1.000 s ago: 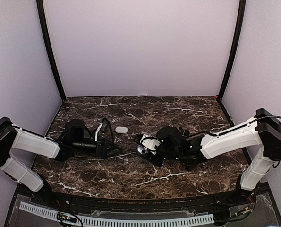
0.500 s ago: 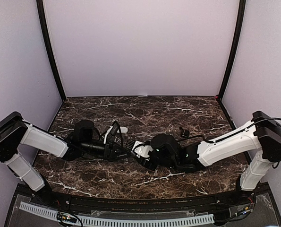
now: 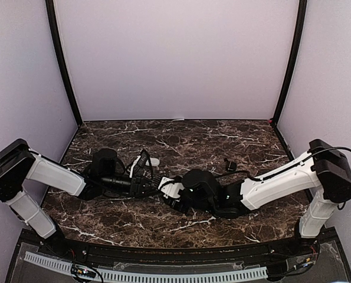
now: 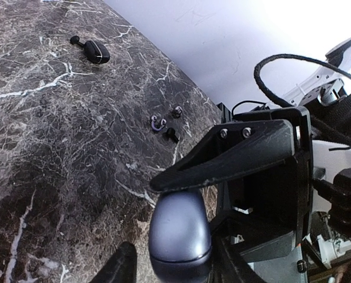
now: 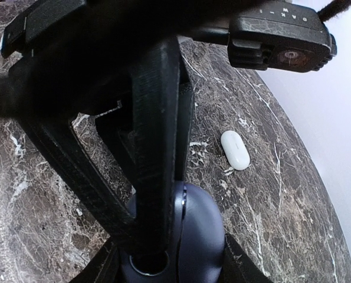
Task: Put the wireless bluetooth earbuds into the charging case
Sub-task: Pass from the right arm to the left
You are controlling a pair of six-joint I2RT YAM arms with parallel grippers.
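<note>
A closed dark blue charging case (image 4: 180, 227) (image 5: 204, 236) hangs well above the marble, between the two arms. My right gripper (image 5: 169, 265) (image 3: 170, 190) is shut on it, a finger pressed to each side. My left gripper (image 4: 175, 259) (image 3: 156, 183) straddles the same case crosswise with its jaws partly closed. One of its fingers (image 4: 222, 265) touches the case. The other finger (image 4: 125, 265) stands a slit away from it. A purple earbud (image 4: 157, 122) and two dark earbuds (image 4: 172, 134) (image 4: 177, 110) lie loose on the table beyond. The top view hides the case behind the grippers.
A white pebble-shaped case (image 5: 235, 150) (image 3: 153, 160) lies closed just behind the left gripper. A black case (image 4: 95, 52) lies farther off with a small dark piece (image 4: 75, 40) beside it. Cables loop over both wrists.
The right arm has carried the case leftward and the left arm has reached right to meet it. The left jaws have narrowed from wide open to around the case.
</note>
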